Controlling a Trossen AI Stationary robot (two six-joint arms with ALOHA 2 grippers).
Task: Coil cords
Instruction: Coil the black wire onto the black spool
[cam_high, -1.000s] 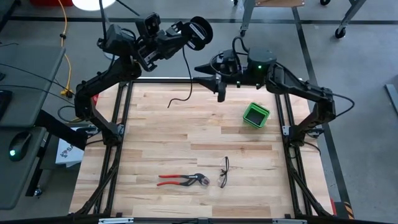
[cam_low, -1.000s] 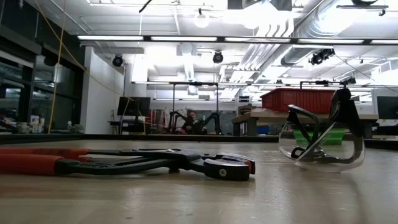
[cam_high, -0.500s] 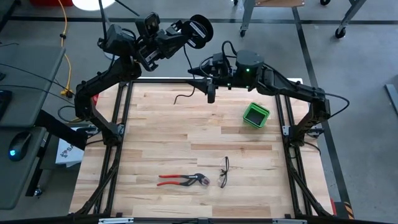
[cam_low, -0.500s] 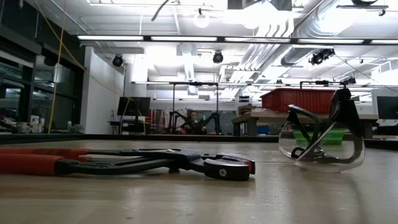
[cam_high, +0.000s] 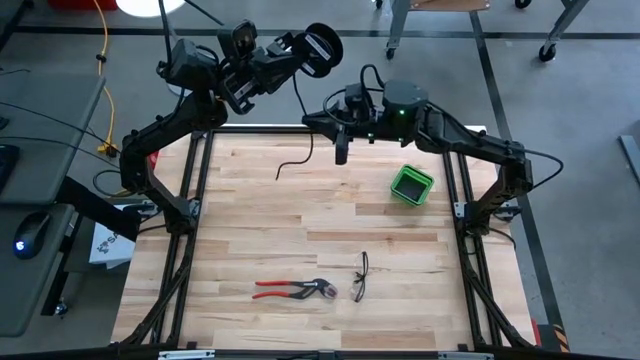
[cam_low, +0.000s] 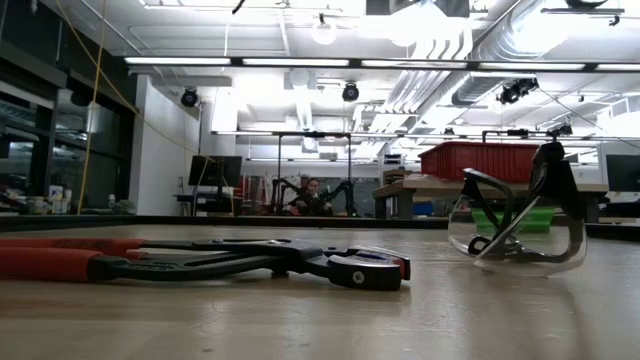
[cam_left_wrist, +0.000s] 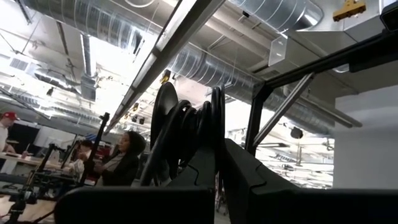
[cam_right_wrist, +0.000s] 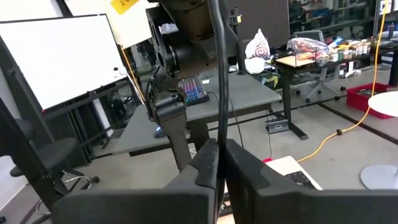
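My right wrist view shows the right gripper (cam_right_wrist: 219, 163) pinching the cord (cam_right_wrist: 219, 74); overhead, the left gripper (cam_high: 300, 52) clamps the reel (cam_high: 322, 48).

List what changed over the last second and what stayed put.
The right gripper, already by the hanging cord, shut on it; its jaws stood open a second ago. The cord's loose end shifted above the table. The left gripper stayed shut on the reel, raised beyond the table's far edge. Pliers, safety glasses and bin did not move.
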